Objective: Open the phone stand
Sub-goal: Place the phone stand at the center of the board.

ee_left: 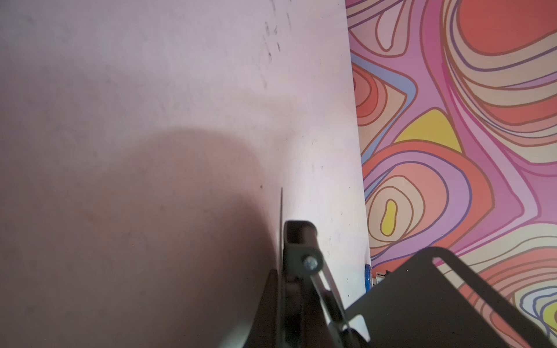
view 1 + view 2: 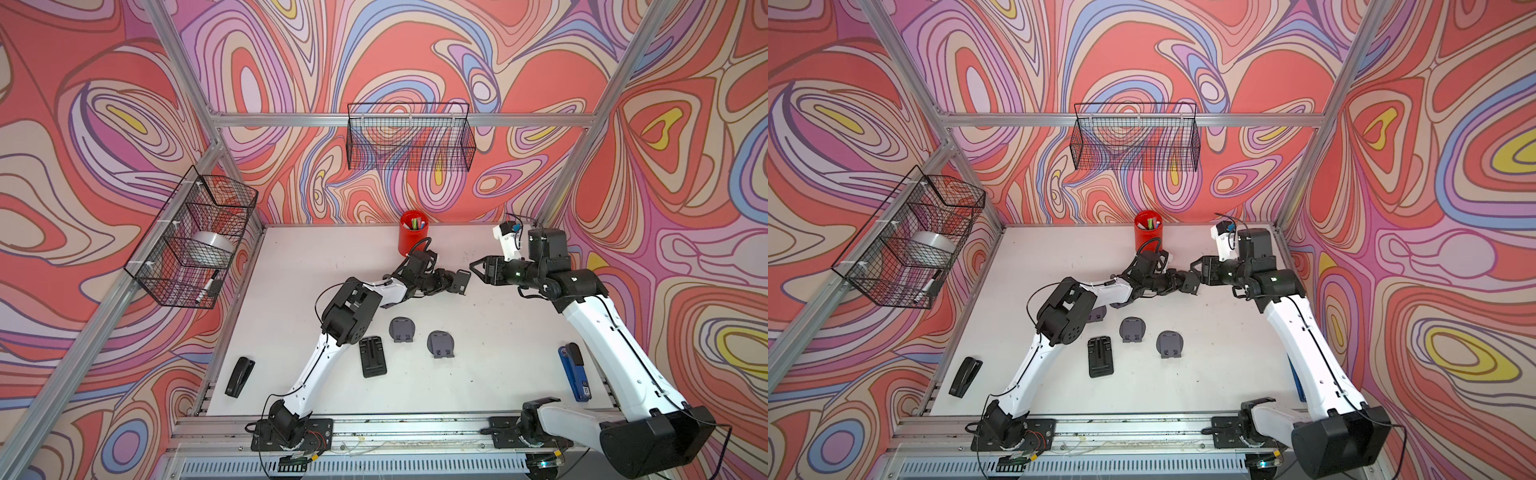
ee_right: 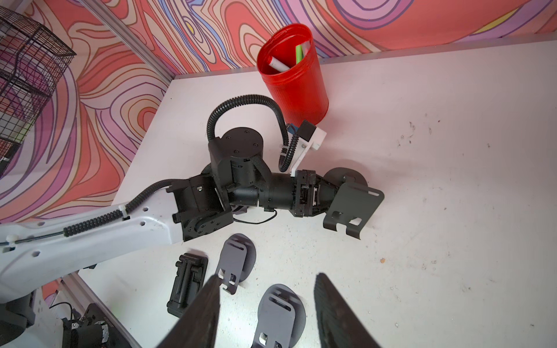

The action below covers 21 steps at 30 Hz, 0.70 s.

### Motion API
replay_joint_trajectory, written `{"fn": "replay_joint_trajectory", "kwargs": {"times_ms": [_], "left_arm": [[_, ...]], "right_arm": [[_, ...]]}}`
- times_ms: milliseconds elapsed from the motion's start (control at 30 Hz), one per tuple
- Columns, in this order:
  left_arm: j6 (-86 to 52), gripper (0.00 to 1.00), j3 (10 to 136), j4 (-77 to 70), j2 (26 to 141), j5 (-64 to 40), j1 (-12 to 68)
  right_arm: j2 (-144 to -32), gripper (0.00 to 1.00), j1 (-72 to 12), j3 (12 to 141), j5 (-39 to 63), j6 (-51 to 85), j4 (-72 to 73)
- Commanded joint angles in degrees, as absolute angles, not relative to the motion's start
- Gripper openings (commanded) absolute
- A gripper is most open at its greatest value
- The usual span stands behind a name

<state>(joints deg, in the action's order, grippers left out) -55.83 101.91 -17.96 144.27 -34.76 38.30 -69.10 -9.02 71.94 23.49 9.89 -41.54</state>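
Swirl-patterned walls in red, pink and lilac enclose a white table (image 2: 490,340). Two black-and-white robot arms reach in from its near edge and meet toward the far middle. The left arm (image 2: 316,361) stretches toward the right arm (image 2: 598,332), so their grippers face one another tip to tip.

The left gripper (image 2: 449,282) is clamped shut on the phone stand (image 2: 461,281), a dark grey metal piece. Whether its lower edge touches the table cannot be told. The right gripper (image 2: 477,271) has its jaws parted about halfway and holds nothing.

From the right jaws, the phone stand lies straight ahead, just past the fingertips and apart from them. In the right wrist view, bare table shows between the fingers (image 3: 208,307) and the stand. The right gripper is the free one, and it is close.

The stand's flat back plate (image 3: 357,205) sticks out beyond the left jaws. Its long axis crosses the right gripper's line of approach, and two small hooks (image 3: 346,227) sit at its lower end. Its round base (image 3: 349,177) lies behind the plate, on the far side from the right jaws. The two leaves look only partly spread. Judging from this, the right jaws would need to close on the plate's free edge and swing it away from the base.
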Motion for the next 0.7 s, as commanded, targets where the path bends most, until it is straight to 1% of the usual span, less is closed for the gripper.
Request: {"fn": "replay_joint_trajectory", "kwargs": {"times_ms": [0,133,433,667], "left_arm": [[-56.9,0.00,104.1,-17.3,144.6,-34.2,38.2],[-56.7,0.00,104.2,-15.7,144.7,-34.1,38.2],[-54.5,0.16,104.2,-11.6,143.8,-33.4,37.9],[-54.1,0.25,102.2,-11.2,142.9,-33.3,37.4]], "right_arm": [[-68.1,0.52,-8.7,70.8,24.2,10.2,-39.9],[-68.1,0.52,-8.5,70.2,24.4,10.1,-39.3],[-68.1,0.52,-8.5,69.5,24.5,10.0,-38.7],[-68.1,0.52,-8.5,69.3,24.6,10.0,-38.6]]}}
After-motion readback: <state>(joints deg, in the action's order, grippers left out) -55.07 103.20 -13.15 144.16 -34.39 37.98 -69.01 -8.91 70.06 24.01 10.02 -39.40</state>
